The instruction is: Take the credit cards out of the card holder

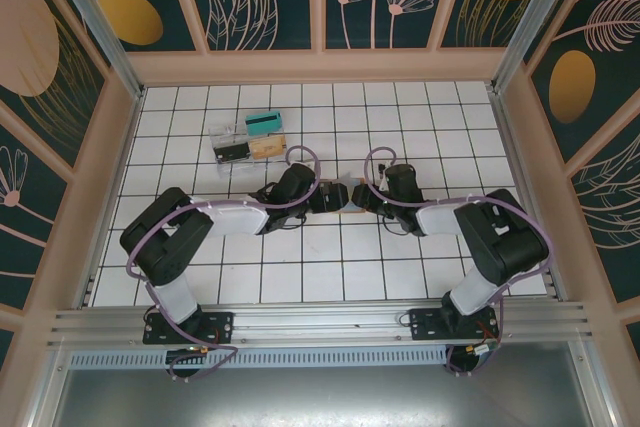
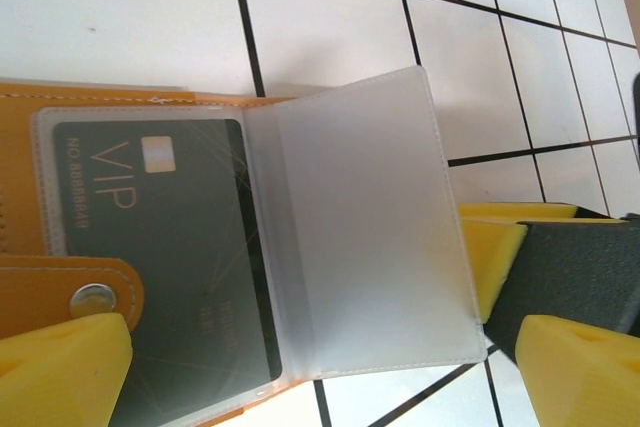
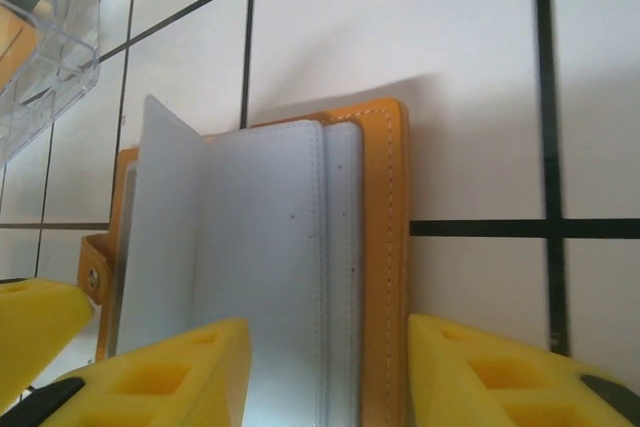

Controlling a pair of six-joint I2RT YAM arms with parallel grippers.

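The card holder (image 1: 351, 210) lies open on the tiles under both grippers, which meet at the table's middle. In the left wrist view its orange cover (image 2: 30, 287) carries a dark VIP card (image 2: 170, 247) inside a clear sleeve, and an empty frosted sleeve (image 2: 370, 227) stands turned up beside it. My left gripper (image 2: 320, 379) is open wide, one finger (image 2: 60, 367) over the snap tab. My right gripper (image 3: 330, 377) is open, straddling the holder's stitched orange edge (image 3: 385, 247) and pale sleeves (image 3: 280, 267). One of its fingers (image 2: 490, 247) sits behind the raised sleeve.
A clear plastic tray (image 1: 250, 137) with teal, black and tan pieces stands behind and left of the holder, its corner (image 3: 40, 57) near the left wrist. White tiled floor (image 1: 420, 117) stretches around, bounded by wooden walls.
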